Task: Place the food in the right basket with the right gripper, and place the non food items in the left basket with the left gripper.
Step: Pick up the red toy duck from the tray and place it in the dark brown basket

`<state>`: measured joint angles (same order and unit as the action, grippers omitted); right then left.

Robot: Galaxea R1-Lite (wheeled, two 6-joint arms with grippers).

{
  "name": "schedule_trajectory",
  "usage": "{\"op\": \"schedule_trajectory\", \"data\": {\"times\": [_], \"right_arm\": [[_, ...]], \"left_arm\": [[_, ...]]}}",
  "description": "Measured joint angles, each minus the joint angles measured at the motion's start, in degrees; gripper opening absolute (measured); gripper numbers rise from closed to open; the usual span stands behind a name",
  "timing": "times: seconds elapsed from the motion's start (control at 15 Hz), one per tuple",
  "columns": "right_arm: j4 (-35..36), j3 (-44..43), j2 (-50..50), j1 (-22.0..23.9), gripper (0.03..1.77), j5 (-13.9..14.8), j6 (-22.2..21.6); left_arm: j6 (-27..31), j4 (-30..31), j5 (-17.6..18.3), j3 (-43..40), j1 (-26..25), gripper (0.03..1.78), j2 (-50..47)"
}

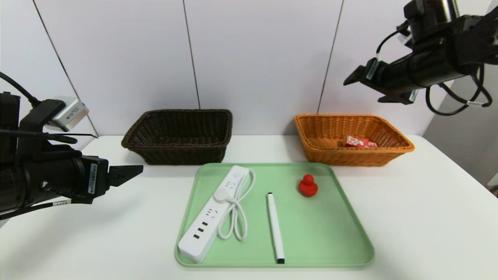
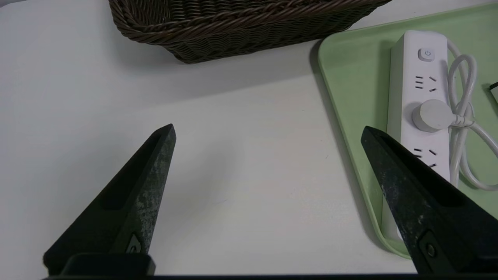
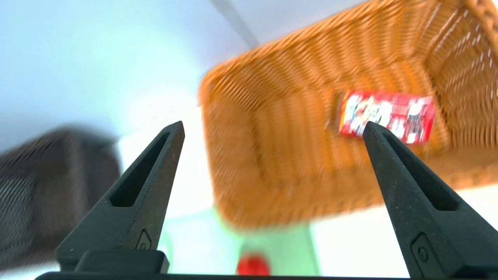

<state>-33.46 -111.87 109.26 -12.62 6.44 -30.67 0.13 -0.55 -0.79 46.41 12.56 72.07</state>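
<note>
The food, a red snack pouch (image 1: 360, 142) (image 3: 386, 116), lies inside the orange-tan right basket (image 1: 311, 134) (image 3: 272, 155). My right gripper (image 1: 363, 91) (image 3: 272, 126) hangs high above that basket, open, with nothing between its fingers. On the green tray (image 1: 330, 233) lie the white power strip (image 1: 212, 214) (image 2: 416, 93) with its coiled cord, and the slim white marker (image 1: 275, 227). The dark brown left basket (image 1: 179, 134) (image 2: 233, 27) stands behind the tray's left end. Over the bare table left of the tray, my left gripper (image 1: 134, 171) (image 2: 268, 130) stays open and holds nothing.
A small red rounded figure (image 1: 308, 186) (image 3: 253, 266) stands on the tray's far right part. The white table (image 1: 428, 217) runs to a wall behind both baskets. Its right edge falls away beyond the orange basket.
</note>
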Motion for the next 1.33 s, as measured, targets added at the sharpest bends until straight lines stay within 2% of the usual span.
{"op": "schedule_trajectory", "data": {"times": [0.13,0.27,0.53,0.67,0.8,1.07,1.33], "right_arm": [[-3.74,1.67,-5.16,-3.89,1.62,-0.02,0.0],[-4.49,6.39,-10.01,-7.39,1.64,0.26,0.11],[-1.07,22.82,-17.24,-12.76,1.67,4.14,1.12],[4.86,32.44,-19.88,-15.14,1.68,6.27,3.3],[13.43,42.22,-21.55,-16.93,1.68,8.63,6.28],[33.37,59.1,-22.36,-19.04,1.69,11.19,10.64],[49.42,69.16,-20.68,-21.64,1.69,13.18,11.91]], "left_arm": [[-0.09,-0.09,-0.24,-0.33,0.43,1.69,-0.41],[-0.13,-0.02,-0.94,-1.13,0.8,1.69,-0.88],[-2.15,0.0,-5.24,-2.17,3.69,1.69,-1.78],[-2.96,0.02,-7.55,-2.26,5.17,1.69,-2.21],[-2.91,-0.02,-7.64,-2.29,5.63,1.69,-2.73],[-2.89,-0.05,-7.67,-2.29,5.8,1.69,-3.19],[-2.91,0.02,-7.67,-2.29,5.9,1.69,-3.22]]}}
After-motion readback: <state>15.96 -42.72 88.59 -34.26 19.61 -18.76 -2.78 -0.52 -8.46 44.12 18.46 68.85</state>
